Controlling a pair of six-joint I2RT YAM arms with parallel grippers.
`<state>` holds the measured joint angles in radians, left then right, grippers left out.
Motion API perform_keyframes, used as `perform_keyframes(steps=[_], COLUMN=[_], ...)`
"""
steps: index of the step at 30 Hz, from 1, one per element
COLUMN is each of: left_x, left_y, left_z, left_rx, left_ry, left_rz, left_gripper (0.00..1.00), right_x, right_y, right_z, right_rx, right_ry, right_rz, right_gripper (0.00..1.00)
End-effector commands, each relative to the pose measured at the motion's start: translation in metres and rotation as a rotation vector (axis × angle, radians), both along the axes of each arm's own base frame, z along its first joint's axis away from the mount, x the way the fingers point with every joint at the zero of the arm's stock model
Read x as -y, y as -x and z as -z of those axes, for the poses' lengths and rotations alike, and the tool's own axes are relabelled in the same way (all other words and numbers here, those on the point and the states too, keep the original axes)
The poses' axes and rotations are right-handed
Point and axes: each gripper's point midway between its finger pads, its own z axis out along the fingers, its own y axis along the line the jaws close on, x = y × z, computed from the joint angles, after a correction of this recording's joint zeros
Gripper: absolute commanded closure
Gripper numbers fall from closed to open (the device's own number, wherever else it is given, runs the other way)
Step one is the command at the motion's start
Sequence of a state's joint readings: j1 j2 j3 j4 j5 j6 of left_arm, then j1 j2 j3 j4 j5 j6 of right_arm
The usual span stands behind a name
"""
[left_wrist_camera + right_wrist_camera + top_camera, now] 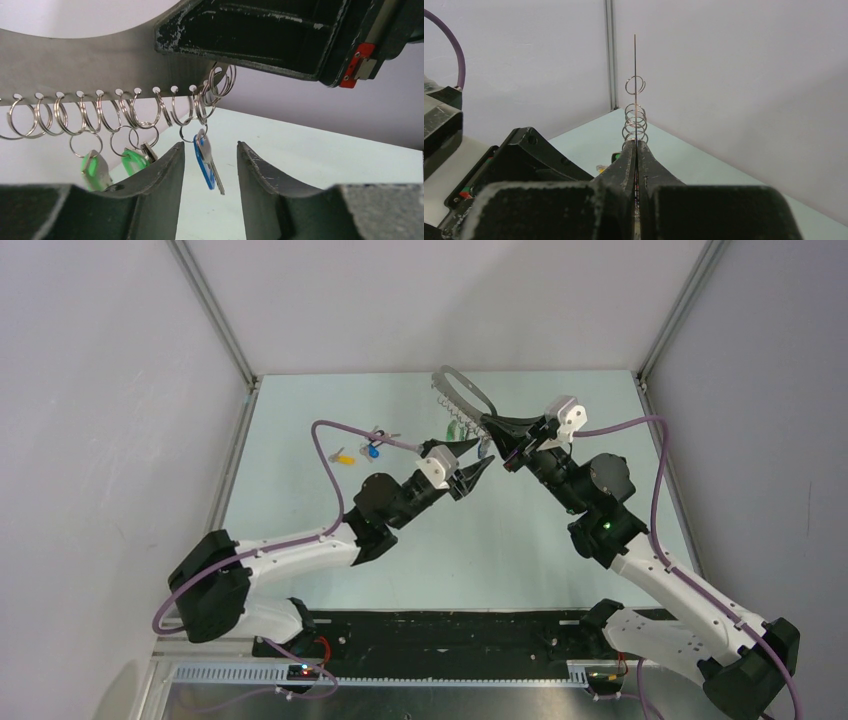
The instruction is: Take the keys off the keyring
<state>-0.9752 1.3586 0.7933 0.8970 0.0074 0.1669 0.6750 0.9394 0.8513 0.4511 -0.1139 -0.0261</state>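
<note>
My right gripper (pixel 492 425) is shut on the keyring (pixel 462 390), a pale grey metal loop held up above the far side of the table. In the right wrist view the gripper (pixel 636 145) pinches the keyring's thin edge (pixel 635 60). In the left wrist view the keyring (pixel 75 65) carries a row of small split rings (pixel 105 112). Two green keys (pixel 95 170) and a blue key (pixel 207 162) hang from them. My left gripper (pixel 207 147) is open, with the blue key hanging between its fingers without touching them. It sits just below the keyring in the top view (pixel 483 453).
A yellow key (pixel 345 457) and a blue key (pixel 374 450) lie loose on the pale green table (pixel 560 570) at the far left. White walls close in the table at the back and sides. The left arm's purple cable (pixel 325 455) loops near the loose keys.
</note>
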Motion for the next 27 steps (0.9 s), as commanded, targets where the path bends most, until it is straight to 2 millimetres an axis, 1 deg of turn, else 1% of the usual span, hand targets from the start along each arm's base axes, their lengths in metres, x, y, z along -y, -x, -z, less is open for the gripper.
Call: perform_keyframes(steps=[1, 3, 5, 8, 9, 11, 18, 21, 22, 24, 27], left_x=[-0.004, -0.007, -0.007, -0.007, -0.007, -0.007, -0.007, -0.006, -0.006, -0.007, -0.007], left_y=[-0.006, -0.01, -0.011, -0.01, -0.01, -0.01, -0.011, -0.011, -0.01, -0.01, -0.011], left_z=[-0.027, -0.025, -0.025, -0.025, -0.024, -0.023, -0.011, -0.009, -0.01, -0.011, -0.009], left_rx=[0.044, 0.034, 0.037, 0.038, 0.037, 0.037, 0.023, 0.018, 0.019, 0.02, 0.017], left_ry=[0.064, 0.065, 0.063, 0.062, 0.06, 0.057, 0.038, 0.035, 0.036, 0.038, 0.036], left_rz=[-0.047, -0.076, -0.08, -0.077, -0.076, -0.076, -0.078, -0.077, -0.075, -0.076, -0.082], left_gripper=[0.54, 0.55, 0.56, 0.63, 0.67, 0.69, 0.71, 0.76, 0.81, 0.85, 0.88], right_x=[0.01, 0.01, 0.01, 0.011, 0.011, 0.012, 0.014, 0.014, 0.014, 0.015, 0.016], right_y=[0.014, 0.015, 0.015, 0.016, 0.016, 0.015, 0.016, 0.016, 0.017, 0.016, 0.016], right_z=[-0.043, -0.044, -0.045, -0.045, -0.046, -0.046, -0.048, -0.049, -0.049, -0.048, -0.048], right_rx=[0.106, 0.107, 0.107, 0.108, 0.108, 0.108, 0.11, 0.108, 0.107, 0.104, 0.1], right_ry=[-0.082, -0.084, -0.086, -0.088, -0.089, -0.091, -0.101, -0.105, -0.105, -0.106, -0.105], right_rz=[-0.003, -0.005, -0.007, -0.007, -0.007, -0.005, -0.001, -0.003, -0.004, -0.003, -0.002], right_gripper=[1.0, 1.0, 1.0, 1.0, 1.0, 1.0, 1.0, 1.0, 1.0, 1.0, 1.0])
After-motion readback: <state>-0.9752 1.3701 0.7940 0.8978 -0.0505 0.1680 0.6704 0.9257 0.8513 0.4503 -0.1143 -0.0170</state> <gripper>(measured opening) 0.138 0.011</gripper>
